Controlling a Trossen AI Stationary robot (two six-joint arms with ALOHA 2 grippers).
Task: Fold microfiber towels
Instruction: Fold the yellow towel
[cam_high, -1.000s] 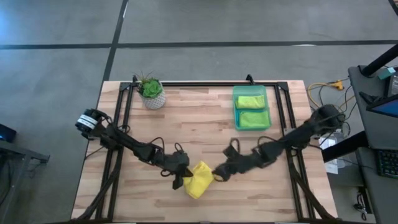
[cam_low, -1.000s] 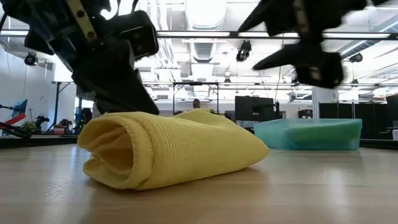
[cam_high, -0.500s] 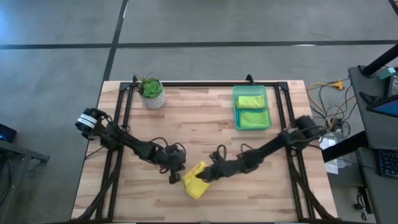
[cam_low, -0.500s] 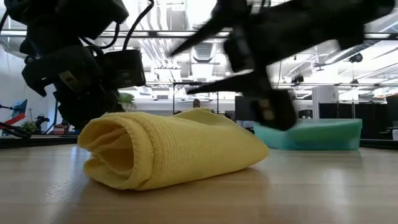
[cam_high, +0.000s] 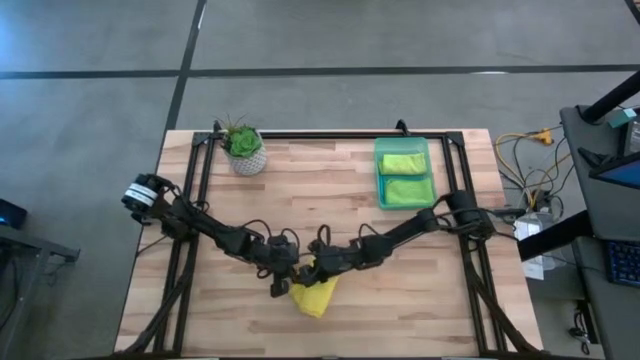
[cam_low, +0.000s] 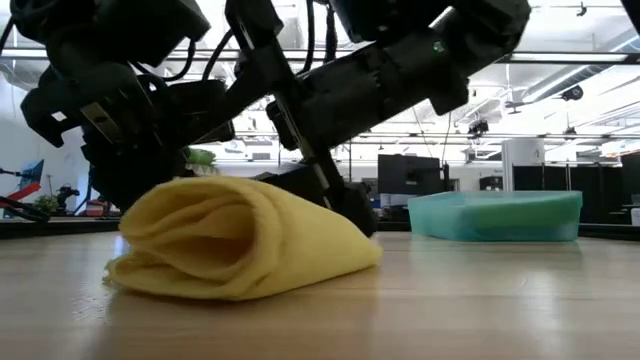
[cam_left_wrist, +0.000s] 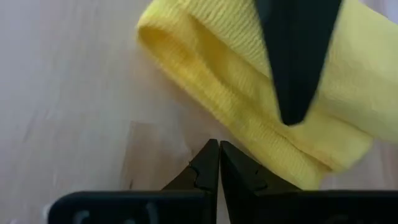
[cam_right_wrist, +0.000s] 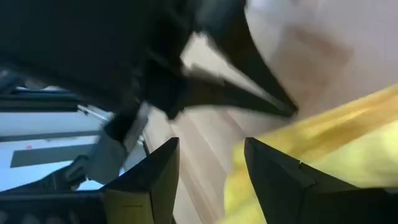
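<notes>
On wood-plank table: soft ribbed yellow towel bunched; left end effector closed, right end effector parted.

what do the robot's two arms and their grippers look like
Both arms are dark, near-black jointed links with loose black cables looping along them. The left arm ends at a rounded grey-and-black base joint with pale markings. The left gripper has two slim black fingers tapering to sharp points. The right gripper has two broader black wedge-shaped fingers, and its arm is equally dark.
</notes>
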